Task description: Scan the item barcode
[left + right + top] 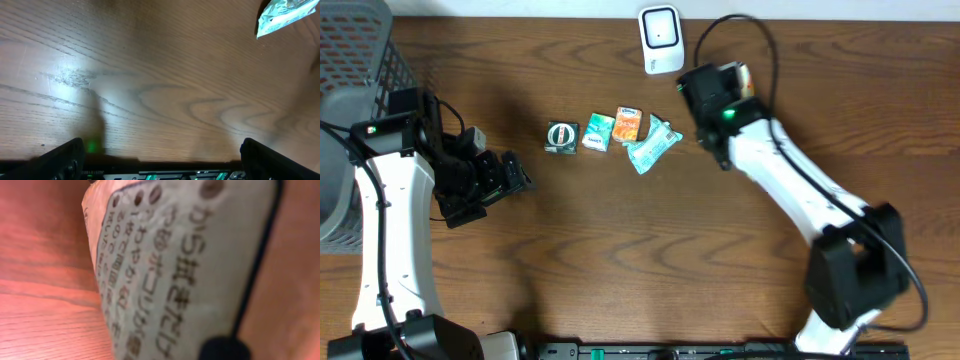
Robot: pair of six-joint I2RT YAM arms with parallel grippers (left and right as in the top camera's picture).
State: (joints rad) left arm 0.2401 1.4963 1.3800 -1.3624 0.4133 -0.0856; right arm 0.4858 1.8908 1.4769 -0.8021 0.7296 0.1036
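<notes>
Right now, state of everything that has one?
left gripper: jaws wide open, empty
right gripper: jaws shut on printed packet
printed packet: held, text side facing wrist camera
scanner: standing, on or off cannot tell
dark packet: lying loose, untouched
green packet: lying loose
orange packet: lying loose
silvery packet: lying loose, crumpled

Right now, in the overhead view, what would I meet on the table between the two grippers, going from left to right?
Dark packet → green packet → orange packet → pale packet.
</notes>
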